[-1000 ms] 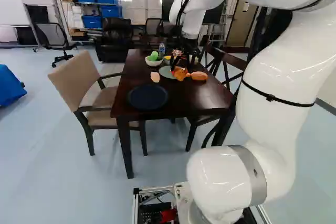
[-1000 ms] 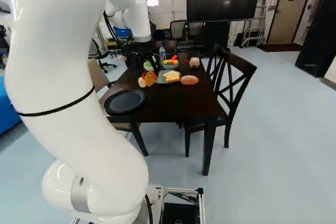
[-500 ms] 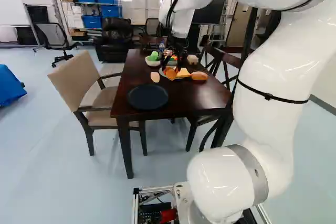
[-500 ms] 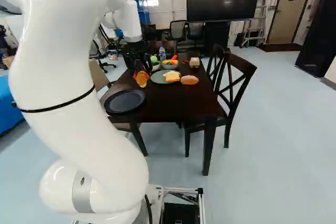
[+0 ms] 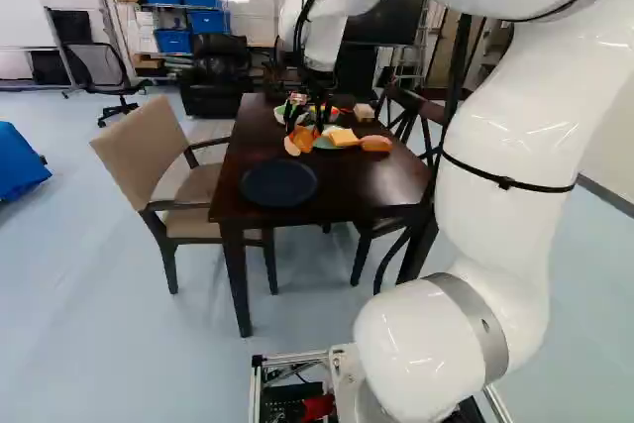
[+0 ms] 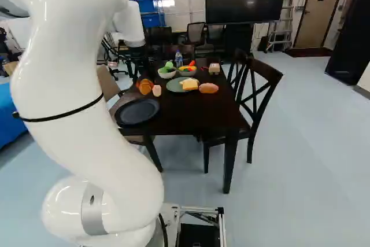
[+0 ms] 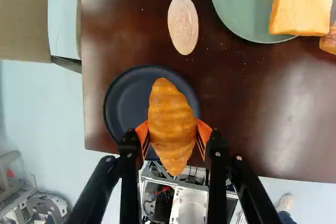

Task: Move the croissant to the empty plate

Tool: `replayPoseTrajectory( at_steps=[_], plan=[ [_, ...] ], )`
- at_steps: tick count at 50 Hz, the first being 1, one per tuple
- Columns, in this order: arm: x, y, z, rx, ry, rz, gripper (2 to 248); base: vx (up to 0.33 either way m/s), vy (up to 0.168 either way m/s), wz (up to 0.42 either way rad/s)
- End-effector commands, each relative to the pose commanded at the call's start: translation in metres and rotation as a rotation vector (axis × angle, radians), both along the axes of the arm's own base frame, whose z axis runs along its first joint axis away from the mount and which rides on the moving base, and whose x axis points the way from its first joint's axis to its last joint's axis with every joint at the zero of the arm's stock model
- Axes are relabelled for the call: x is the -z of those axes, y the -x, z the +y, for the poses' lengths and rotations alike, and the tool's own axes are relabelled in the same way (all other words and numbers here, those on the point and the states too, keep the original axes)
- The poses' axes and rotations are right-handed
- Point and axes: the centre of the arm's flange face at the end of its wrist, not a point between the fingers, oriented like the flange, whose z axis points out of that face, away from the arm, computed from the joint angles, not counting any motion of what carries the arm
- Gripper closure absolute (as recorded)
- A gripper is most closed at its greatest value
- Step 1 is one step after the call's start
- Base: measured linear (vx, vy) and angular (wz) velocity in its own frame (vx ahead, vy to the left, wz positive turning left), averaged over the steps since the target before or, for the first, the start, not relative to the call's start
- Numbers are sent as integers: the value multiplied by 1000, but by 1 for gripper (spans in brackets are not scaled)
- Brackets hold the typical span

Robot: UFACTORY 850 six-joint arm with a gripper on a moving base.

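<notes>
Croissant (image 7: 170, 124): carried with the arm (image 5: 490, 156) away from the green plate (image 7: 231, 3), toward the chair (image 5: 144, 146); now held above the surface (image 7: 252, 108), seen beyond the dark plate (image 7: 118, 103) in both base views.
Jaws: closed on its thick middle from two sides — ends sticking out.
Handling: probably light, perhaps a firm toy; the ridged curve could roll in a loose hold, so this waist grip suits.
Dark plate: bare; likely next, bring it over, lower, release gently.
</notes>
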Motion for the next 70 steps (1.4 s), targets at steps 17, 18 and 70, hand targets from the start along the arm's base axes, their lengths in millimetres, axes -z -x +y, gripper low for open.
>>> replayPoseTrajectory(
  at_steps=[17, 18, 70],
  plan=[
    [19, 2, 23, -39, 5, 41, 126, 0, 0, 0],
    [21, 1, 23, -39, 6, 44, 126, 0, 0, 0],
    [97, -24, 85, -124, 23, 71, 126, 0, 0, 0]
  ],
)
